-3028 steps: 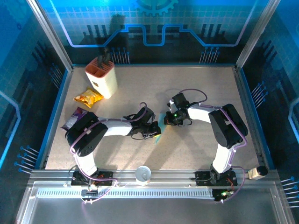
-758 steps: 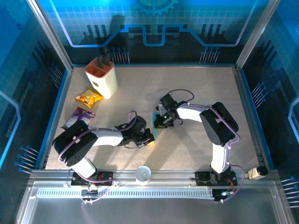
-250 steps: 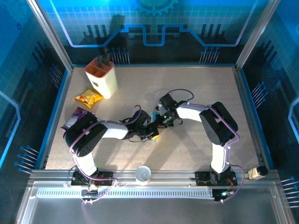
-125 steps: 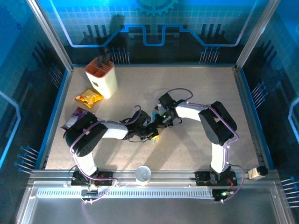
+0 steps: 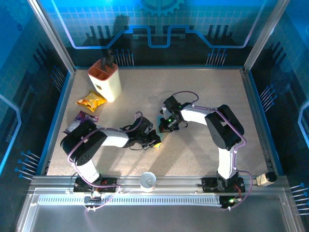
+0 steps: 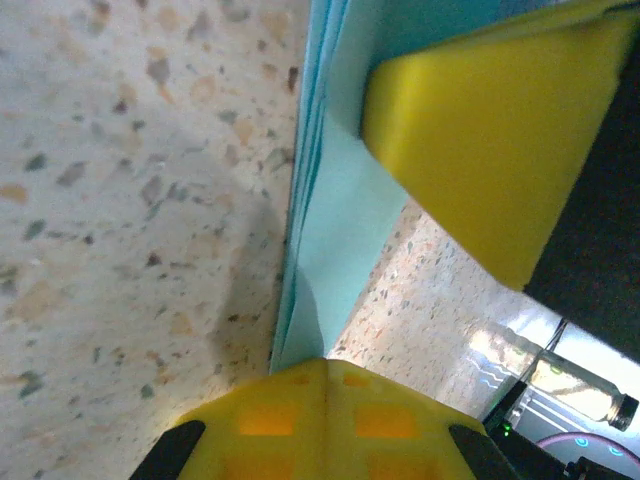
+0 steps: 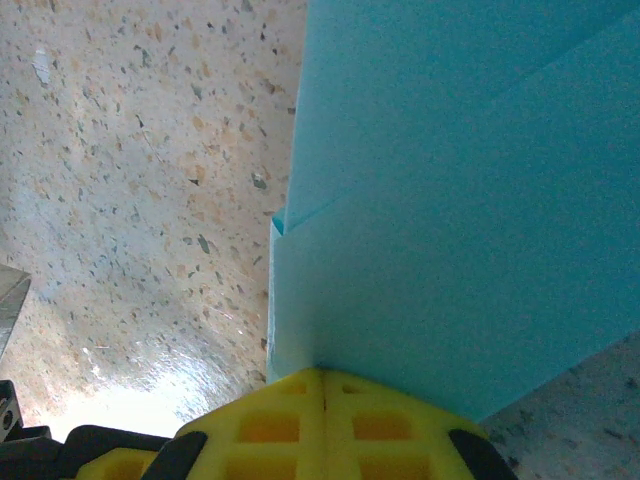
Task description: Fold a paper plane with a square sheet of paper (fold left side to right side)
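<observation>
The light-blue sheet of paper [image 5: 161, 137] lies flat on the speckled table between the two grippers, folded into layers. Most of its outline is hidden under them. In the left wrist view the paper [image 6: 340, 210] runs as a narrow strip with stacked edges down to my left gripper [image 6: 325, 365]. That gripper is shut, its yellow tips resting on the paper's near end. The right gripper's yellow fingers [image 6: 490, 140] press on the paper at the upper right. In the right wrist view my right gripper [image 7: 322, 372] is shut, its tips on the layered paper [image 7: 460, 190].
A cream knife block [image 5: 105, 79] stands at the back left. A yellow snack packet [image 5: 91, 101] and a purple snack packet [image 5: 79, 120] lie in front of it. A white cup [image 5: 147, 181] sits on the near rail. Blue walls [image 5: 58, 106] fence the table.
My left gripper has slid a little toward the near left along the paper, and its elbow has risen. The right gripper has stayed on the paper.
</observation>
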